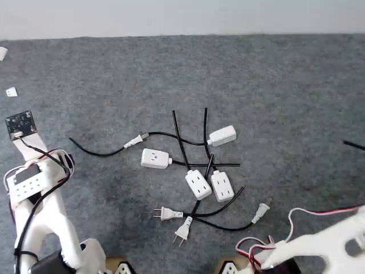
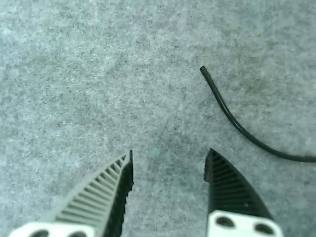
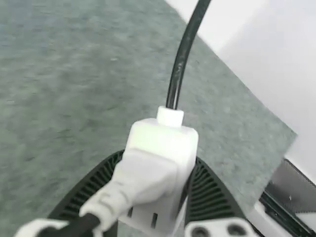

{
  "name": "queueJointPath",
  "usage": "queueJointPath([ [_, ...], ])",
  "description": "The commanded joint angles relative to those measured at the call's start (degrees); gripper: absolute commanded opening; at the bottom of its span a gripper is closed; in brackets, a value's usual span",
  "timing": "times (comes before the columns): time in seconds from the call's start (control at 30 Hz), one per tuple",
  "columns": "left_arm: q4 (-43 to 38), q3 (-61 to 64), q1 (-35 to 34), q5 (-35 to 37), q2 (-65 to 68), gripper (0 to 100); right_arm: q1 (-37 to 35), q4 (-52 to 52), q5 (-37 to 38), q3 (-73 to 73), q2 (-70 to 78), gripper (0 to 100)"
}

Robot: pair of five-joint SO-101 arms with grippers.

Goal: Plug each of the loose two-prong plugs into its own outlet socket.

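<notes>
**A:** Where are the claws?

**B:** The left claw (image 2: pixel 170 154) hangs over the bare worktop (image 1: pixel 274 80), jaws apart, nothing between them. A black cord end (image 2: pixel 203 70) lies near it. The left arm (image 1: pixel 40 211) stands at the near left corner.

**A:** And the other?

**B:** The right claw (image 3: pixel 158 159) is clamped on a white socket block (image 3: pixel 163 140), a ribbed finger (image 3: pixel 212 192) on each side. A white plug (image 3: pixel 116 190) sits in the block's face, with two free slots beside it. A black cord (image 3: pixel 180 59) leaves the block's other end. The right arm (image 1: pixel 325 242) is at the near right corner.

**A:** The sockets on the worktop?

**B:** Four of them, mid-worktop, their cords crossing. The first socket (image 1: pixel 222 136) lies toward the far edge and the second socket (image 1: pixel 155 158) toward the left. The third socket (image 1: pixel 198 184) and fourth socket (image 1: pixel 222 186) lie side by side, nearer the arms.

**A:** The loose plugs?

**B:** Four, none in a socket. The first plug (image 1: pixel 134 141) lies just beyond the second socket, its cord trailing toward the left edge. The second plug (image 1: pixel 165 214) and third plug (image 1: pixel 182 231) lie close together toward the near edge. The fourth plug (image 1: pixel 261 212) lies apart from them, toward the right.
</notes>
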Motion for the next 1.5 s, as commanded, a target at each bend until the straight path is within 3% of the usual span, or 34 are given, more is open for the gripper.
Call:
queueJointPath([
  [0.0, -1.1, -1.7, 0.4, 0.3, 0.1, 22, 3.8, -8.4, 0.4, 0.4, 3.9, 0.9],
  [0.23, -1.1, -1.6, 0.4, 0.3, 0.1, 22, 7.0, -16.0, 0.1, -9.4, 26.2, 0.9],
  [0.57, -1.1, -1.6, 0.4, 0.3, 0.1, 22, 7.1, -15.2, -7.3, -24.8, 49.9, 1.3],
  [0.63, -1.1, -1.6, 0.4, 0.3, 0.1, 22, 7.1, -13.1, -7.1, -25.8, 51.6, 5.8],
  [0.73, -1.2, -1.6, 0.4, 0.3, 0.1, 22, 6.6, -8.7, -6.6, -27.5, 52.7, 20.4],
  [0.87, -1.2, -1.6, 0.4, 0.3, 0.1, 22, 4.7, -1.7, -1.6, -30.1, 52.0, 33.6],
  [1.27, -1.1, -1.6, 0.9, 0.3, 0.1, 22, 3.9, 12.4, -5.3, -30.4, 39.7, 32.9],
  [1.47, 2.4, -1.4, 7.2, 0.2, 0.1, 22, 5.0, 15.9, -11.5, -30.4, 33.6, 11.7],
])
